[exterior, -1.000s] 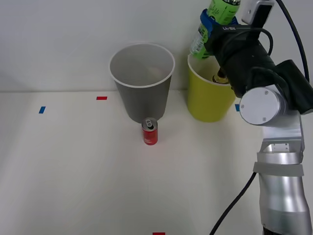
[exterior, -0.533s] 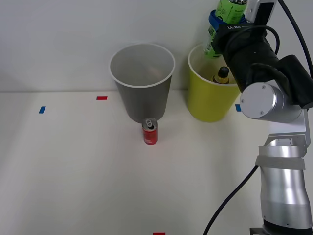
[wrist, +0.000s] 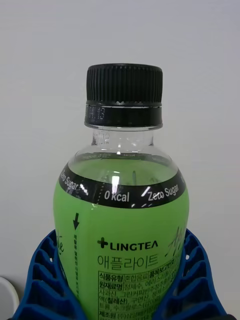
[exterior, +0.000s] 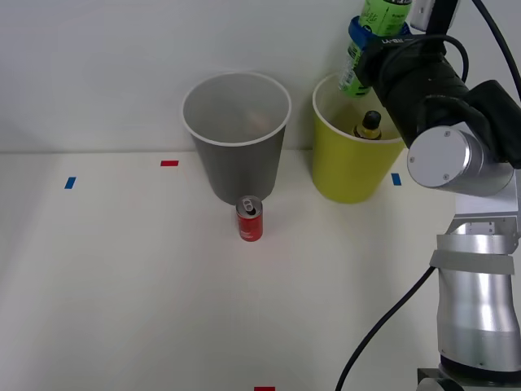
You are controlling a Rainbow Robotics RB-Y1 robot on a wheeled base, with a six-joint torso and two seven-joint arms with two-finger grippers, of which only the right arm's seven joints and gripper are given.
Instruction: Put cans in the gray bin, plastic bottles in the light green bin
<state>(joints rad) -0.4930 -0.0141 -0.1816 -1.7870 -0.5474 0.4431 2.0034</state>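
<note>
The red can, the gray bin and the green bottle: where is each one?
red can (exterior: 250, 221), front view, on its red side.
gray bin (exterior: 238, 171), front view, on its outer wall.
green bottle (wrist: 122, 240), right wrist view, on its label.

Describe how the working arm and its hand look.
The right arm has silver-gray metal segments, a round silver joint cap, a black covered section near the wrist, and black cables looping alongside. Its hand has blue ribbed fingers with a lattice-like pattern.

gripper (exterior: 368, 36) gripping green bottle (exterior: 370, 32), above light green bin (exterior: 348, 167)
</note>
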